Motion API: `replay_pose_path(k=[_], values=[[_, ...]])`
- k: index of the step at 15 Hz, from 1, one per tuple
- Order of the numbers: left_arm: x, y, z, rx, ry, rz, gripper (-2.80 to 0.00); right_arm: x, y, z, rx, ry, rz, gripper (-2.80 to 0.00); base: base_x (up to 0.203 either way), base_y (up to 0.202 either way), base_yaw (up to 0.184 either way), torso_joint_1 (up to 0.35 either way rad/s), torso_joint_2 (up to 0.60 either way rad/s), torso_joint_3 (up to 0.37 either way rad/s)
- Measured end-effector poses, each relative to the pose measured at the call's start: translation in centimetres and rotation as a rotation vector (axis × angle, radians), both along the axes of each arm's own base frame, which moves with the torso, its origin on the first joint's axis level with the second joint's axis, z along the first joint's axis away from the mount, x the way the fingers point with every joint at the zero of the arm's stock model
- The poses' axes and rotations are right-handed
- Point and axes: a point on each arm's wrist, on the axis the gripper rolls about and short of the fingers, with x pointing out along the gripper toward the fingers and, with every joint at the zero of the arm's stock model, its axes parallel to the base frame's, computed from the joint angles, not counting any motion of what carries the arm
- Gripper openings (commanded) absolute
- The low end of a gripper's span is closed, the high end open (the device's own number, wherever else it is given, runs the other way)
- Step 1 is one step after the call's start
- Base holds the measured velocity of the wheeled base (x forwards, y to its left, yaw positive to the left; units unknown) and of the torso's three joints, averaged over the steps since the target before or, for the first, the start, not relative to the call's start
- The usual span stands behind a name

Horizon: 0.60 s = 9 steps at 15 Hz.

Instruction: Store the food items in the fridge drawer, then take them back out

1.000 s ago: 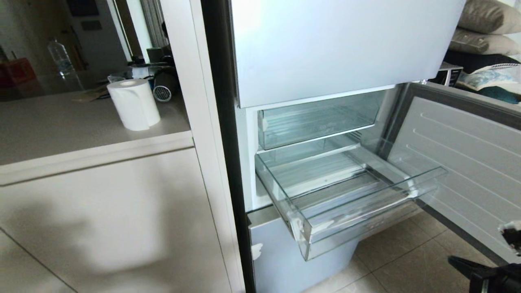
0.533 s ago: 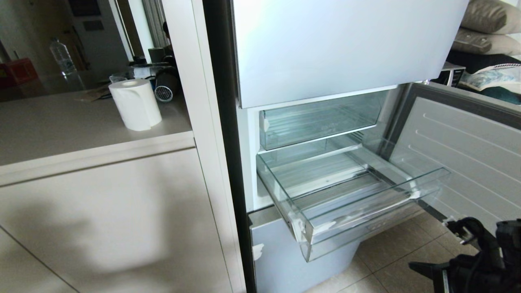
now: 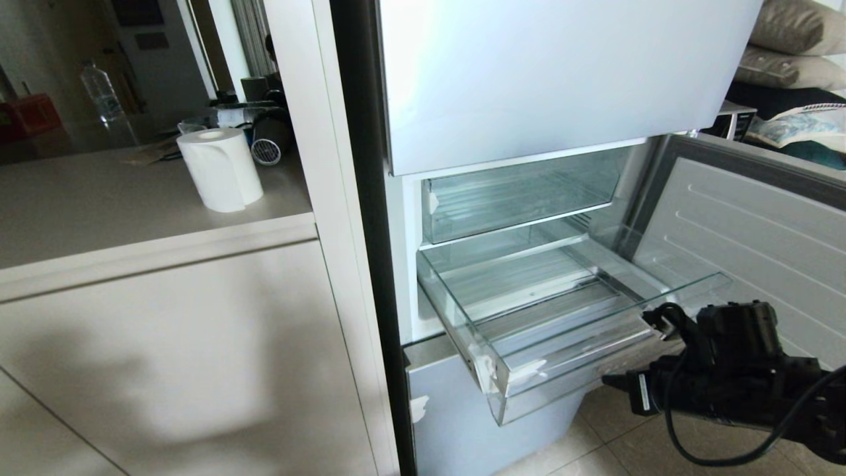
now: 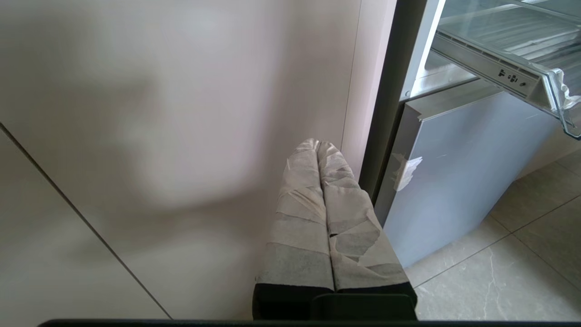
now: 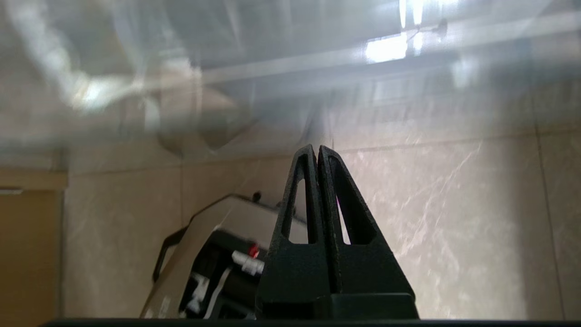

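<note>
The fridge has its middle door swung open to the right. The clear fridge drawer is pulled far out, and nothing lies on its ribbed bottom. No food items are in view. My right gripper is low at the right, just in front of and below the drawer's right front corner, pointing left. In the right wrist view this gripper is shut and holds nothing, with floor tiles behind it. My left gripper, its fingers wrapped in tape, is shut and empty beside the fridge's lower panel.
A shallower clear drawer sits pushed in above the open one. On the left, a counter carries a paper roll and a water bottle. Cushions lie beyond the open door. Tiled floor lies below the drawer.
My right arm has risen from the lower right corner and moved left towards the drawer's front right corner, its gripper staying shut. The drawer and the left arm have not moved.
</note>
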Motion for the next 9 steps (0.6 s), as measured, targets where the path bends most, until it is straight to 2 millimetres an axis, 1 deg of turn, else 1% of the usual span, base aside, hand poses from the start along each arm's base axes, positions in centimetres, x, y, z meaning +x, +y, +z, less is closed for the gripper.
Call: replay_pose_path(k=[2, 6, 9], values=[[0.0, 0.0, 0.0, 0.000, 0.000, 0.000, -2.80, 2.1, 0.5, -0.4, 0.004, -0.035, 0.005, -2.80, 0.000, 0.000, 0.000, 0.000, 0.00, 0.000], [0.0, 0.0, 0.0, 0.000, 0.000, 0.000, -2.80, 5.8, 1.4, -0.4, 0.020, -0.140, 0.003, -2.80, 0.000, 0.000, 0.000, 0.000, 0.00, 0.000], [0.0, 0.0, 0.0, 0.000, 0.000, 0.000, -2.80, 9.1, 3.2, -0.1, 0.048, -0.254, -0.049, -2.80, 0.000, 0.000, 0.000, 0.000, 0.00, 0.000]])
